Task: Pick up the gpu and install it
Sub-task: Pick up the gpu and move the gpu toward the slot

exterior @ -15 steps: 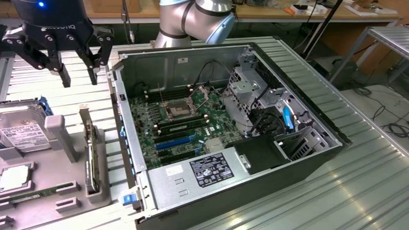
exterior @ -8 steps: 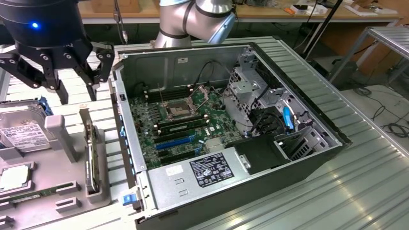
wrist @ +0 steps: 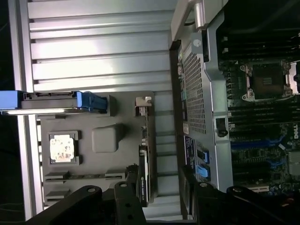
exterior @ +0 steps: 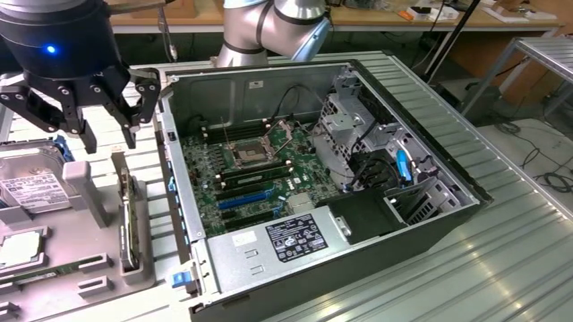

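Pincer (exterior: 109, 134) downward, part open, above the upright gpu (exterior: 128, 215), no contact.

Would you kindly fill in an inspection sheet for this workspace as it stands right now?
Surface: ribbed metal table bearing a grey parts holder and an open computer case.
Job's things: gpu stands on edge in a slot of the parts holder, untouched; motherboard lies exposed inside the computer case.
Clutter: hard drive, processor chip and memory stick, all in the parts holder.
Grippers: gripper open, hovering above the parts holder, holding nothing.
Cables: black cables inside the computer case; further cables off the table at the exterior view's right.
Surroundings: workbenches behind.
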Motion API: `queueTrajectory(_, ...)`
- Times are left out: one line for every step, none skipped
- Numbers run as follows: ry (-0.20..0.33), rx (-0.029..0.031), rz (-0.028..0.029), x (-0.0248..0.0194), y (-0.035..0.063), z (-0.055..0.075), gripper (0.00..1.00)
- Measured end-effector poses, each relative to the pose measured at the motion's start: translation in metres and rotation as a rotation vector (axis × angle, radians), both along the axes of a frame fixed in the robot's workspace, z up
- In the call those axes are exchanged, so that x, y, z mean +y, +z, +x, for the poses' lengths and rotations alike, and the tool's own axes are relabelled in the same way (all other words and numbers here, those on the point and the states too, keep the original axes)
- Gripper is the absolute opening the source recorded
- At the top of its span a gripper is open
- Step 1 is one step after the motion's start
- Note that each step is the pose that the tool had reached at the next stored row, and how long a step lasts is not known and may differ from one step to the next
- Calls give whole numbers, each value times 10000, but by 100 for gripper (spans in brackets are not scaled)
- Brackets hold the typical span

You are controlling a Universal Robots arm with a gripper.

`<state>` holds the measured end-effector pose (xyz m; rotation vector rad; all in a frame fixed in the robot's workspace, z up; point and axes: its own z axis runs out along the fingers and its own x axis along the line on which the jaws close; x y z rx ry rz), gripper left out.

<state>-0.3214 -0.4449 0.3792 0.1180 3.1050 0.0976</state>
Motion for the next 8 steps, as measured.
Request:
queueTrajectory(0,-6,0,0,-31,-10,48)
queueTrajectory(0,-14,0,-1,-68,-23,48)
queueTrajectory(0,-23,0,-1,-105,-38,48)
queueTrajectory(0,-35,-1,-1,-153,-59,48)
queueTrajectory(1,-42,0,-1,-175,-70,48)
queueTrajectory(0,-51,-1,-1,-198,-83,48)
queueTrajectory(0,-58,-1,-1,-220,-94,48)
queueTrajectory(1,-67,0,-1,-247,-106,48)
